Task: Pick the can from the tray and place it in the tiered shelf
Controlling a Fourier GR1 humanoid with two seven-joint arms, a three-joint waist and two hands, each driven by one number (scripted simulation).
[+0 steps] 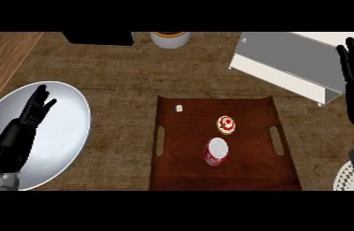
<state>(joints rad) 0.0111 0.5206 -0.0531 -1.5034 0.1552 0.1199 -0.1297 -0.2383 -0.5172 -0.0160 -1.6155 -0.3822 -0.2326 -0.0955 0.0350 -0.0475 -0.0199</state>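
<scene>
A red can with a white top [216,152] stands near the middle of the dark brown tray [181,174]. Behind it on the tray lies a small round red-and-white item [226,125], and a tiny pale piece [179,108] sits near the tray's far left corner. The white and grey tiered shelf [290,61] stands at the back right. My left hand [34,108] is open at the left, fingers up, over a large white plate [66,127]. My right hand [346,61] shows at the right edge, fingers straight, beside the shelf. Both hands are far from the can.
A white cup with an orange rim [169,38] and a black object [98,37] stand at the back edge. A white patterned thing [344,177] shows at the lower right. Brown counter [117,75] lies between the plate and the tray.
</scene>
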